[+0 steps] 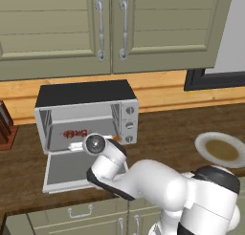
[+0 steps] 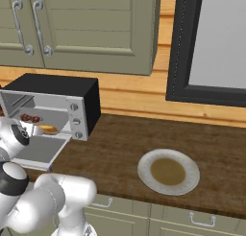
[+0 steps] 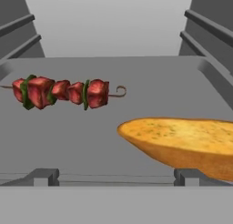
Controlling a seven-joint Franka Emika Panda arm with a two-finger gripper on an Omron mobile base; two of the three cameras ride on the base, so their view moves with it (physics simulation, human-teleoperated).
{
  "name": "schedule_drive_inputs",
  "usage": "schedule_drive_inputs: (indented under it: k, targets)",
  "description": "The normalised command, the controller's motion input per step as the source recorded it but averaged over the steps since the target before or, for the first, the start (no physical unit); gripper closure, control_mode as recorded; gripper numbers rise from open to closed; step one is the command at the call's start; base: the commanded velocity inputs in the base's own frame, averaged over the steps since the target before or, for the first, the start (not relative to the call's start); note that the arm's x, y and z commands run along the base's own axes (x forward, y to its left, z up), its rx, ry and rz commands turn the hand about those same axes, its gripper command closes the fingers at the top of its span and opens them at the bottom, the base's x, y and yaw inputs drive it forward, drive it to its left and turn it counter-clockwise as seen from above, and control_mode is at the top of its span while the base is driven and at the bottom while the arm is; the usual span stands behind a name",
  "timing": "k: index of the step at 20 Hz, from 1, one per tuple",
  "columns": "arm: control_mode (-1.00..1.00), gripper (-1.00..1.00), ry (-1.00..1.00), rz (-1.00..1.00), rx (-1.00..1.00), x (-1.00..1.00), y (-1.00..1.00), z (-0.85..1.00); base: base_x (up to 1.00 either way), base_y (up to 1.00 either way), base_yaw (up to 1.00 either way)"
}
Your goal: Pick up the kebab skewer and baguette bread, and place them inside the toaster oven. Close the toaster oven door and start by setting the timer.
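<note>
The toaster oven [image 1: 86, 96] stands on the counter with the toaster oven door [image 1: 67, 168] dropped flat toward me. On its rack lies the kebab skewer [image 3: 61, 93], red meat chunks on a thin stick, at the left [image 1: 75, 133]. The baguette bread [image 3: 182, 143], golden-orange, rests to the right and nearer the hand [image 2: 48, 128]. My gripper [image 3: 117, 177] reaches into the oven mouth, open, its fingertips [image 3: 43, 176] set wide apart and holding nothing. The loaf's near end overlaps the right fingertip in the hand view; whether they touch I cannot tell.
A round plate [image 1: 220, 149] with a brown centre sits on the wooden counter to the right of the oven [image 2: 168, 171]. A knife block [image 1: 5, 126] stands at the far left. Upper cabinets [image 1: 100, 28] hang above, and three knobs [image 1: 129, 125] line the oven's right panel.
</note>
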Motion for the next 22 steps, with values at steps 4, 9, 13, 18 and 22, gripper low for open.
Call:
schedule_drive_inputs:
  k: [4, 9, 13, 18, 22]
  targets:
    - [-1.0, -1.0, 0.0, 0.0, 0.0, 0.24, 0.04, 0.0, 0.0, 0.0, 0.0]
    - [-1.0, -1.0, 0.0, 0.0, 0.0, 0.3, 0.13, -0.04, 0.0, 0.0, 0.0]
    - [-1.0, -1.0, 0.0, 0.0, 0.0, 0.31, 0.14, -0.09, 0.0, 0.0, 0.0]
    - [-1.0, -1.0, 0.0, 0.0, 0.0, 0.3, 0.11, -0.08, 0.0, 0.0, 0.0]
    - [-1.0, -1.0, 0.0, 0.0, 0.0, 0.29, 0.08, -0.1, 0.0, 0.0, 0.0]
